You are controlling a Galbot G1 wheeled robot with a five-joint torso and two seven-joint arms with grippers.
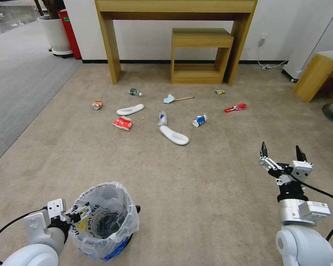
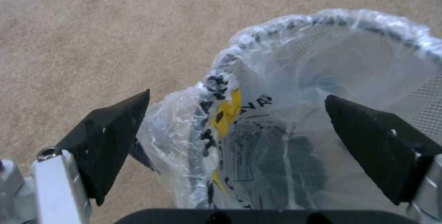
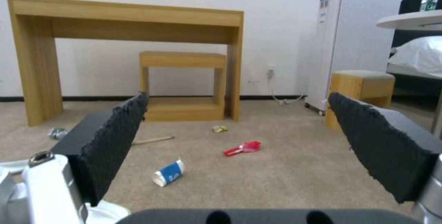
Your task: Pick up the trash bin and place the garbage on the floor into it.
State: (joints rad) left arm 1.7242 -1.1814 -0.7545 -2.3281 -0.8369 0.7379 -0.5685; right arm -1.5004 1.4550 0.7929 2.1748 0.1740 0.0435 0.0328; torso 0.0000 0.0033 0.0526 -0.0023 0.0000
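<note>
The trash bin [image 1: 105, 221], small, black and lined with a crinkled clear bag, stands on the beige floor [image 1: 211, 184] at near left. My left gripper [image 1: 80, 213] is open and straddles its left rim. In the left wrist view one finger [image 2: 108, 137] sits outside the bin [image 2: 322, 55] and the other inside. The garbage lies farther off: an orange can [image 1: 97, 105], two white slippers [image 1: 130, 109] [image 1: 174, 135], red packets [image 1: 122, 123] [image 1: 235, 107], a paper cup [image 1: 199, 120] [image 3: 168, 173], a bottle [image 1: 134, 92], a blue mask [image 1: 168, 98] and a stick [image 1: 184, 98]. At near right my right gripper [image 1: 283, 152] hangs open and empty.
A wooden desk [image 1: 175, 11] with a low shelf unit [image 1: 200, 55] under it stands against the far wall. A wooden stool [image 1: 316, 75] and a white fridge [image 3: 352, 44] are at right. Grey ribbed carpet [image 1: 14, 85] and a planter [image 1: 57, 33] lie at left.
</note>
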